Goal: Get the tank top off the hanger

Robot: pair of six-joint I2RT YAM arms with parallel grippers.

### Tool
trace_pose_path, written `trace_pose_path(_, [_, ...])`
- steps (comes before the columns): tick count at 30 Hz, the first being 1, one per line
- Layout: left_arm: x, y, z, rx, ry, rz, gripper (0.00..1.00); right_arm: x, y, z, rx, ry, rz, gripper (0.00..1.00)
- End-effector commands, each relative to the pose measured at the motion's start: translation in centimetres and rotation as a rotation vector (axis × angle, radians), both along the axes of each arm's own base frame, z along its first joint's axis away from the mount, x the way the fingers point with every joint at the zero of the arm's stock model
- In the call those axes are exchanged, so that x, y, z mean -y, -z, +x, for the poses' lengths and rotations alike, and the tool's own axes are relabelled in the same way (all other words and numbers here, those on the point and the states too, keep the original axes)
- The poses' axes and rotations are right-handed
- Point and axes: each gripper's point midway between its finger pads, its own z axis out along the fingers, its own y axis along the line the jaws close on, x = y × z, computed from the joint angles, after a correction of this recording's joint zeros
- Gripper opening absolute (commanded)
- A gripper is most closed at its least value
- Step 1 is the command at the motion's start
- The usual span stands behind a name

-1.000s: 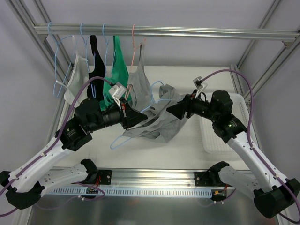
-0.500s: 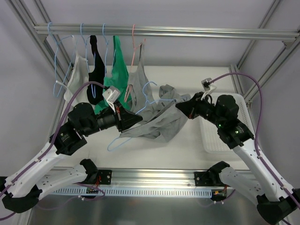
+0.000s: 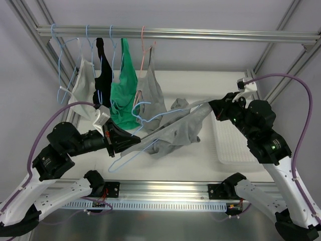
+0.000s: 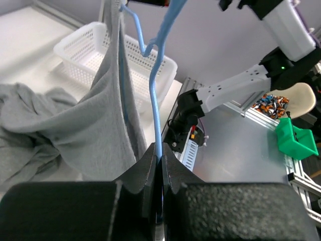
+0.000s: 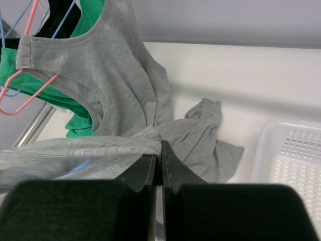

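A grey tank top (image 3: 175,131) hangs stretched in the air between my two grippers, still threaded on a light blue wire hanger (image 3: 159,115). My left gripper (image 3: 133,139) is shut on the hanger's wire (image 4: 155,100), with the grey fabric (image 4: 90,125) stretched to the right of it. At the cloth's right end, my right gripper (image 3: 214,106) is shut on a bunched fold of the tank top (image 5: 150,135). A taut band of the tank top (image 5: 65,155) runs off to the left in the right wrist view. The lower part sags toward the table.
A rail (image 3: 175,34) at the back carries hangers with a pale top (image 3: 83,80), a black top (image 3: 104,70), a green top (image 3: 124,90) and a second grey top (image 3: 149,85) on a pink hanger (image 5: 30,95). A white basket (image 3: 241,143) sits on the table at right.
The right gripper has shut on the tank top and pulled right and back. The left arm has drawn the hanger left and toward the near edge, stretching the cloth.
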Motion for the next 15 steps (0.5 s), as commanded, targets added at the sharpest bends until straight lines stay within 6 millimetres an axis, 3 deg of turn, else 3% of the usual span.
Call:
trace_pose_path(1, [-1.4,-4.3,-3.0,0.122,0.083,-0.095,0.00,1.6,-0.8,1.0,0.029,0.077,-0.049,0.00])
trace_pose_path(6, [-0.6,-3.7,-2.1,0.095,0.083,-0.051,0.00,-1.1,-3.0,-0.8,0.073,-0.099,0.019,0.00])
trace_pose_path(9, [0.6,-1.9,-0.4,0.032,0.051,0.022,0.00,-2.0,-5.2,-2.3,0.117,-0.181,0.055,0.00])
trace_pose_path(13, [1.8,-0.3,0.8,-0.013,0.050,0.080,0.00,-1.7,-6.9,-3.2,0.162,-0.194,0.070,0.00])
trace_pose_path(15, [1.9,-0.1,1.0,-0.017,0.044,0.086,0.00,-0.9,-6.6,-2.7,0.157,-0.141,0.059,0.00])
